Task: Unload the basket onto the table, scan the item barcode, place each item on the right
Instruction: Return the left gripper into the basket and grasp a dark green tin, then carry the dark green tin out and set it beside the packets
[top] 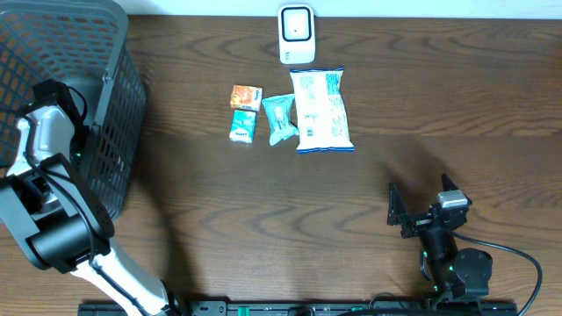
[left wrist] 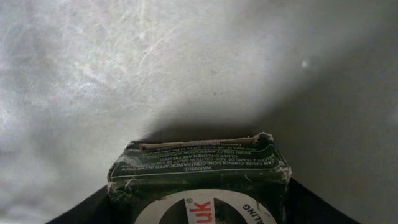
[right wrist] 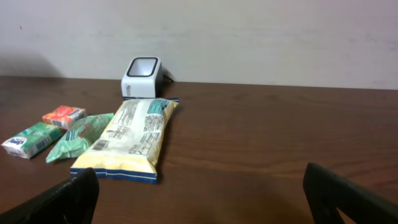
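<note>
In the basket (top: 114, 53) at nine o'clock, the left fingers (left wrist: 311, 208) are flanking the dark green box (left wrist: 199, 171), probably to lift it toward the scanner (top: 296, 33) at twelve o'clock; whether they are gripping it I cannot tell. The right fingers (right wrist: 348, 199) are waiting at five o'clock, spread wide.

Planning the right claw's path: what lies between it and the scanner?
The large snack bag lies just before the scanner; the rest is bare table, seen from the right wrist.
</note>
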